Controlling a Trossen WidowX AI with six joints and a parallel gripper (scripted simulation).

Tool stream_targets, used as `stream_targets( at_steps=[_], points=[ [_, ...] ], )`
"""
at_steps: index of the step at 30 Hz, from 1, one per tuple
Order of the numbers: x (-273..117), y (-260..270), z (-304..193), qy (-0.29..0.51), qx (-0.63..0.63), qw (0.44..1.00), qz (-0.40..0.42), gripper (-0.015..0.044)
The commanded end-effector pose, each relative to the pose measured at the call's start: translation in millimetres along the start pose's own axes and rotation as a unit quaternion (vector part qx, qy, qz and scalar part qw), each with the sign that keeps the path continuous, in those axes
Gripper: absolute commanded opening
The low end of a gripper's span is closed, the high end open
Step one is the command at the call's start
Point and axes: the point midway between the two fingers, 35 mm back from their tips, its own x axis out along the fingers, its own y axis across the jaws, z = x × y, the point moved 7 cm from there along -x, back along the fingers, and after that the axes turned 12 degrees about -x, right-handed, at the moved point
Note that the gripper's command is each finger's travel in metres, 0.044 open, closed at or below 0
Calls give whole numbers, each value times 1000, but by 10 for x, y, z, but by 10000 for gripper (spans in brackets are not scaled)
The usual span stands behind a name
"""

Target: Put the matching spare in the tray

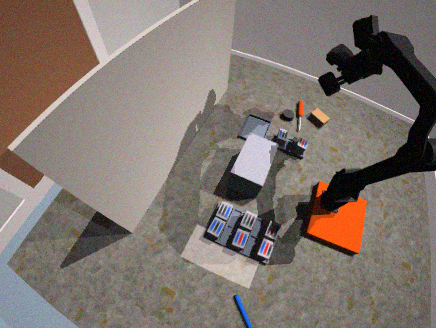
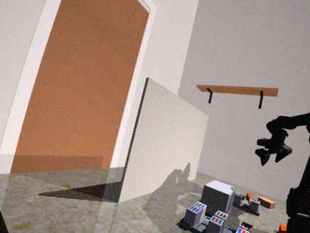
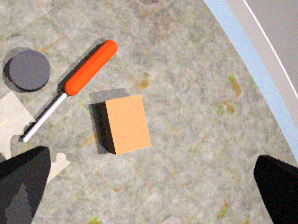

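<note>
1. The gripper (image 1: 334,70) (image 2: 271,161) (image 3: 157,163) is spread wide, and nothing is pinched by it. It is held up high above the desk (image 1: 150,290) (image 2: 153,217) (image 3: 200,60).
2. An orange-tan block (image 1: 319,118) (image 2: 266,202) (image 3: 130,125) is seen from the wrist, between the two finger tips in the view but not touched by them.
3. Near the block, a screwdriver (image 1: 300,109) (image 2: 249,196) (image 3: 92,67) with an orange handle is seen lying down, with a dark round disc (image 1: 287,115) (image 3: 29,70) beside it.
4. The flat gray tray (image 1: 255,126) is seen near the back end of a big gray box (image 1: 255,155) (image 2: 217,195). No spare can be seen in it.
5. Six small blocks with striped tops are held in a dark rack (image 1: 231,231) at the other end of the big box. Red, blue or dark stripes are shown on them.
6. Two more striped blocks are held on a smaller dark stand (image 1: 290,146) (image 2: 245,207), near the tray.
7. The code on the back cannot be read, so the matching spare cannot be told.
8. Part of a pale sheet (image 1: 215,255) is covered by the six-block rack.
</note>
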Motion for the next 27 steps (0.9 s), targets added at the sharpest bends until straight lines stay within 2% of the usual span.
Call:
stream_targets(
  at_steps=[1,11,20,27],
  points=[
    [-57,389,436,-17,-46,997,66,440],
    [-433,1731,1164,-7,-179,962,209,440],
    [-991,3076,1199,44,-302,911,279,440],
    [-1037,3171,1177,48,-311,906,282,440]
  ],
)
